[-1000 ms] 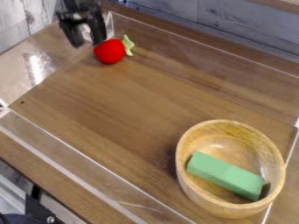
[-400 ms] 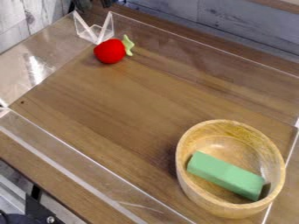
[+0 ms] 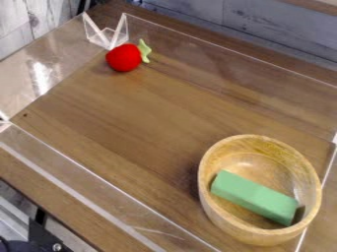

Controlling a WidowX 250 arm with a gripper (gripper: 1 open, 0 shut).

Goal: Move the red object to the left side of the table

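Gripper was out of the camera's view at this moment, so no fingers showed anywhere; it read fully closed, and nothing in view was gripped. Nearest thing to where my hand had to be: the red object (image 3: 124, 57), which sat free on the table (image 3: 132, 138) in the far-left corner area, its little green leafy tip pointing toward the right. It lay just in front of the clear plastic wall (image 3: 102, 30) at the back-left corner, near it, though I couldn't tell whether they touched. Glare washed over the tabletop along the left edge. Well apart from the fruit, at the near-right corner, stood the round wooden bowl (image 3: 222, 157), upright, with the green block (image 3: 257, 197) lying flat inside it, angled toward the bowl's right rim.
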